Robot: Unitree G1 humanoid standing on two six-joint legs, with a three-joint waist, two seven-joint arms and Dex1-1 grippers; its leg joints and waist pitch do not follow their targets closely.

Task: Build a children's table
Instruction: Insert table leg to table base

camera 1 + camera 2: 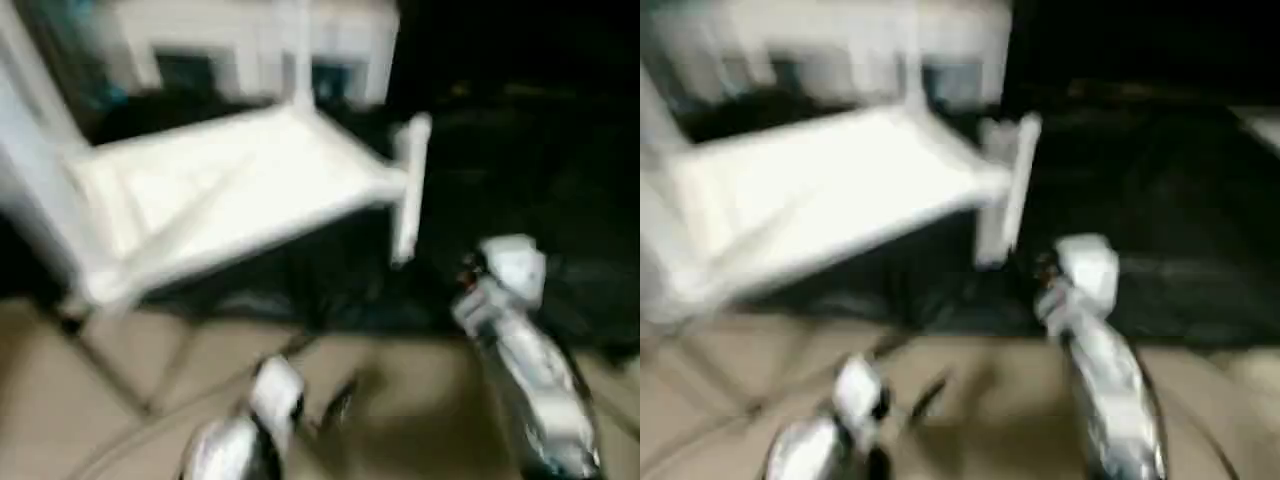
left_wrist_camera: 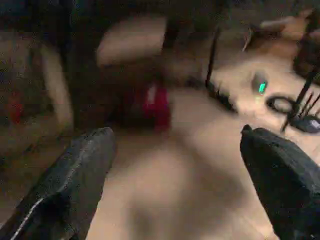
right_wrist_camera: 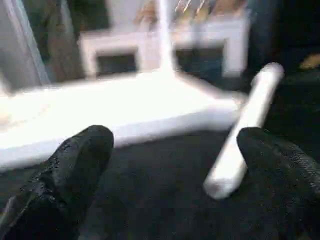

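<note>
Ahead of the spread, empty right gripper (image 3: 170, 170), the white plastic children's table (image 1: 230, 195) lies underside-up on black cloth, its loose tubular leg (image 3: 245, 135) nearest; the left gripper (image 2: 175, 180) gapes over floor.

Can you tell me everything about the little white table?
The little white table looks like smooth plastic. It lies upside down on a big black cloth, with the ribbed underside of its top facing up. One long round leg stands straight up from the far corner. Another leg lies loose beside the corner nearest the right gripper, on the cloth. More white legs rise at the left. Neither gripper touches it.
</note>
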